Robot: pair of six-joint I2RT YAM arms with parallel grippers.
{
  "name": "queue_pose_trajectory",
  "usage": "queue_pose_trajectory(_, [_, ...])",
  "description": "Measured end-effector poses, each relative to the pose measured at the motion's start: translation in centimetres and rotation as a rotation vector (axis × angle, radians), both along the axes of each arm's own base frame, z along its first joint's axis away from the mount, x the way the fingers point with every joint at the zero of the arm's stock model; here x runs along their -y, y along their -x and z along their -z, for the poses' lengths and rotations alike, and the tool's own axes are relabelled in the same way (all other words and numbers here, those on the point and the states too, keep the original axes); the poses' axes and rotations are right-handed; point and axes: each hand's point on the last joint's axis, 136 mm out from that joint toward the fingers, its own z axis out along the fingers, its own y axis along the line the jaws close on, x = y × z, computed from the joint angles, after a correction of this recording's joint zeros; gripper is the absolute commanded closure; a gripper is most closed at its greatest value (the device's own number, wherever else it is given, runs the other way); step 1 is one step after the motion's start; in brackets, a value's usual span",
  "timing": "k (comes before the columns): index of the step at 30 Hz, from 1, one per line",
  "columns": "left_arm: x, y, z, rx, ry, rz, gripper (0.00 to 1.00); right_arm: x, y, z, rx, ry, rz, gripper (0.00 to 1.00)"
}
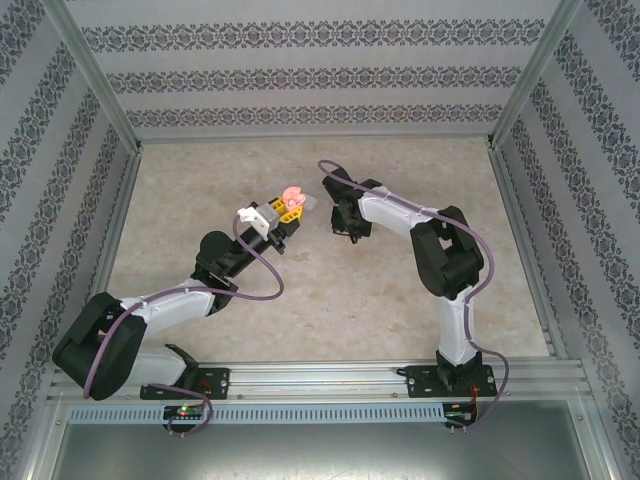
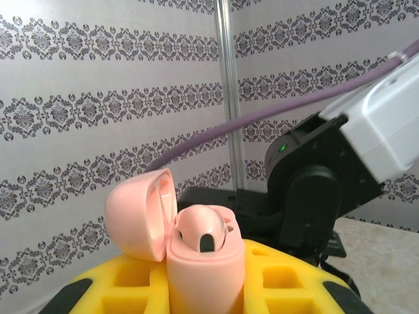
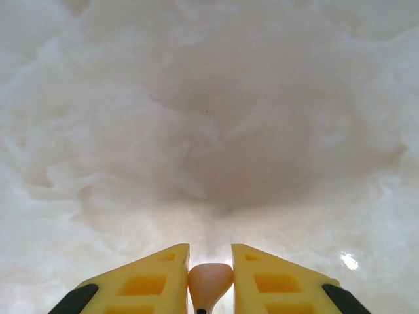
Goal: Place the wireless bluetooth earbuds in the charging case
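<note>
Left hand [image 1: 283, 211] clamps pink charging case [image 2: 204, 265], lid open, pale pink earbud [image 2: 202, 229] seated inside. Right hand [image 3: 209, 252] pinches second pink earbud [image 3: 210, 279] above worktop [image 3: 209, 98]; stem cut off at bottom of view.

The charging case [image 2: 206, 268] ran off the left wrist view's bottom edge, its base hidden between the yellow fingers [image 2: 288, 278] of the left hand [image 2: 206, 261]. The pink earbud [image 3: 210, 280] lost its stem to the right wrist view's bottom edge, before a blurred table [image 3: 209, 98].

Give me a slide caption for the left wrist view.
Left gripper holds the open pink charging case, one pink earbud seated inside.
</note>
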Motion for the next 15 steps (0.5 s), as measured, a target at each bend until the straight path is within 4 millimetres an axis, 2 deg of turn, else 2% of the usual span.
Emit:
queue_pose_trajectory(5, [0.1, 0.1, 0.0, 0.001, -0.002, 0.008, 1.00, 0.1, -0.3, -3.9, 0.095, -0.041, 0.003, 0.78])
queue_pose_trajectory(15, [0.7, 0.6, 0.4, -0.001, -0.020, 0.050, 1.00, 0.1, 0.2, -14.7, 0.330, -0.159, -0.013, 0.77])
